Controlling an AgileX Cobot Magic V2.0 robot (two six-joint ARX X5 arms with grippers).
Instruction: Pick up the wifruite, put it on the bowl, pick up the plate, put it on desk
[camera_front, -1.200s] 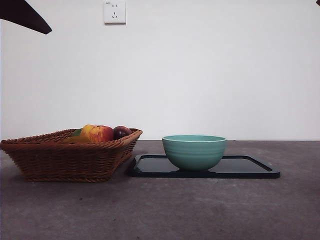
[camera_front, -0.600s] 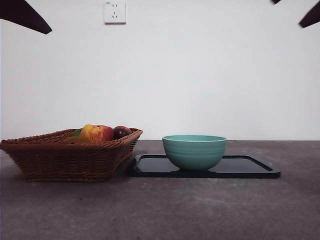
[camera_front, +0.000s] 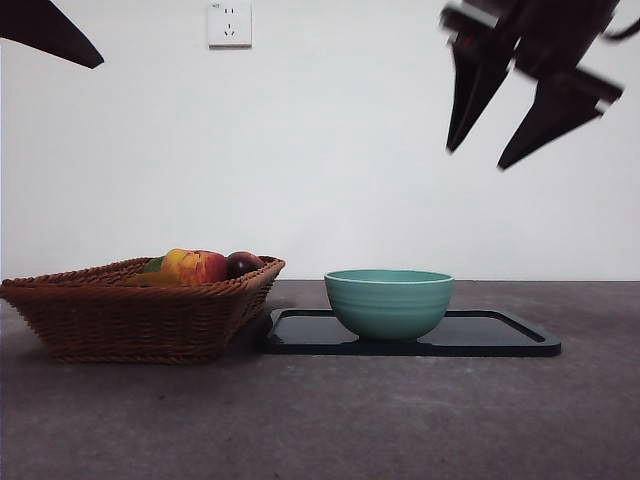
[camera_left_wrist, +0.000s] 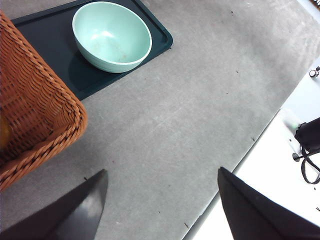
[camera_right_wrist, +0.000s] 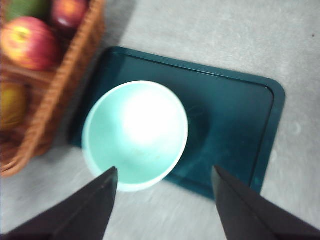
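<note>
The right gripper (camera_front: 478, 158) hangs high above the bench (camera_front: 330, 420), over the bowl (camera_front: 389, 302) and the tray's right part, its two black jaws spread wide with nothing between them; they look blurred in the front view. In its own wrist view the right gripper (camera_right_wrist: 165, 175) frames the mint-green bowl (camera_right_wrist: 135, 134) from above, and the bowl is empty. The bowl stands on a dark tray (camera_front: 500, 335), toward the tray's end nearest the wicker basket (camera_front: 130, 315). The tray (camera_right_wrist: 235, 125) lies flat on the bench, one short edge just beside the basket's rim; whether they touch cannot be told. The basket sits toward the bench's left side in the front view and holds the fruit: a red-and-yellow apple (camera_front: 196, 266), a dark plum (camera_front: 243, 264) beside it, a bit of green fruit (camera_front: 153, 265) behind, and an orange-brown rounded piece, the wifruite (camera_right_wrist: 11, 105), low inside the basket next to the apple (camera_right_wrist: 26, 43). The left gripper (camera_left_wrist: 162, 175) waits well apart from the fruit, over the bare bench near its front edge, jaws spread and holding nothing; in the front view only a black tip (camera_front: 50, 32) at the top left corner shows. A white wall socket (camera_front: 229, 24) is on the wall behind.
</note>
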